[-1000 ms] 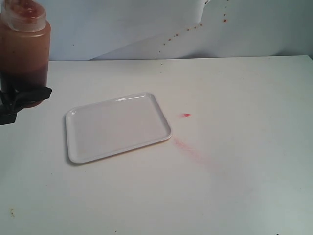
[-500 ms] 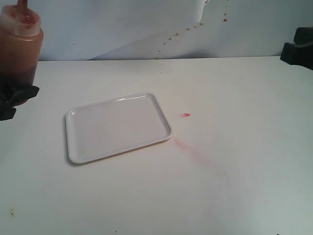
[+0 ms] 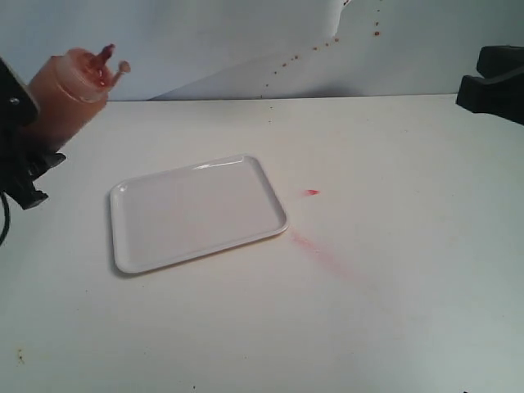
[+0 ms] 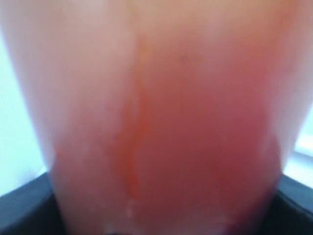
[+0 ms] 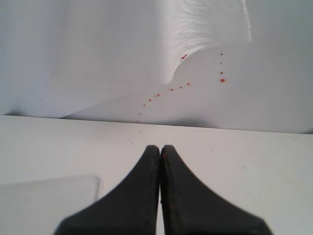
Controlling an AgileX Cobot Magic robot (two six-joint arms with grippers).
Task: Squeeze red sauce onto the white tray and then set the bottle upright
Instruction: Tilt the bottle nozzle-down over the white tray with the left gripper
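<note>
The translucent orange-red bottle point(image 3: 67, 88) hangs at the far left above the table, tilted with its red nozzle point(image 3: 105, 54) pointing up and right. My left gripper point(image 3: 29, 155) is shut on the bottle's lower body. In the left wrist view the bottle point(image 4: 161, 122) fills the picture. The tray lies flat left of centre with no red sauce on it; one corner of the tray point(image 5: 54, 196) shows in the right wrist view. My right gripper point(image 5: 160, 149) is shut and empty, high at the right edge point(image 3: 491, 86).
A small red speck point(image 3: 312, 192) and a faint pink smear point(image 3: 319, 250) stain the white table right of the tray. Red spatter dots point(image 3: 327, 41) mark the white backdrop behind the table.
The bottle has tipped from upright to leaning right, nozzle up and to the right, and sits lower in view. The right gripper has come into view at the right edge and edged down a little.
</note>
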